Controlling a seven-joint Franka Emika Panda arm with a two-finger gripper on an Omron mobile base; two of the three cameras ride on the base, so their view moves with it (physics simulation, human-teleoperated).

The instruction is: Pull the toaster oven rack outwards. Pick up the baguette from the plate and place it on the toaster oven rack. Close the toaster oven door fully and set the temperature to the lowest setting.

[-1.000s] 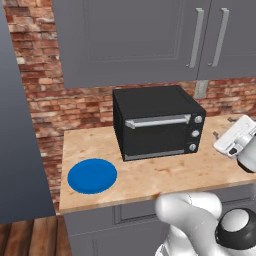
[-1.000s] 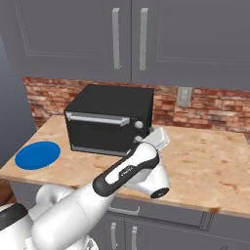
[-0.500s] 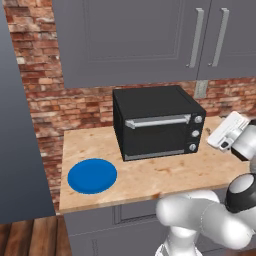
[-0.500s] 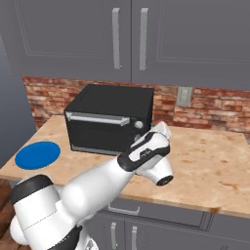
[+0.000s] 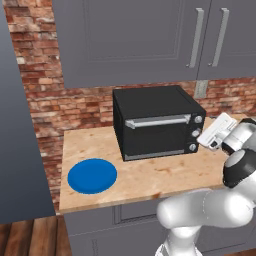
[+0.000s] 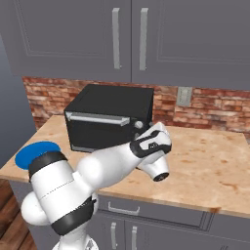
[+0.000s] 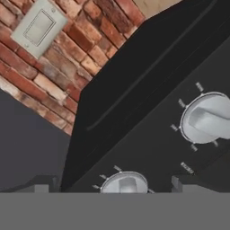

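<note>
The plate [image 5: 92, 175] lies bare on the wooden counter [image 5: 165, 175], far left of the fingers and well apart from the oven; in the right base view it shows as a blue edge [image 6: 30, 150] behind the arm's elbow. Next to the right stands the toaster oven [image 5: 150, 107], backed against the brick wall [image 5: 65, 107], with the toaster oven door [image 5: 156, 135] shut upright and its silver bar handle [image 5: 157, 121] along the top edge. Down the oven's right front strip run 3 round knobs [image 5: 195, 133]. The gripper [image 5: 214, 131] sits just beside that strip, at the oven's front right corner, pointed at the knobs.

In the hand view 2 knobs are close: 1 knob [image 7: 207, 118] lies up and to the right of the fingertips, and a second knob [image 7: 124, 183] sits between the 2 dark tips at the bottom edge. The fingers [image 7: 180, 183] stand apart, 1 on each side of that lower knob; whether they touch it cannot be told. A wall switch plate [image 7: 39, 28] shows on the brick beyond the oven's top.
</note>
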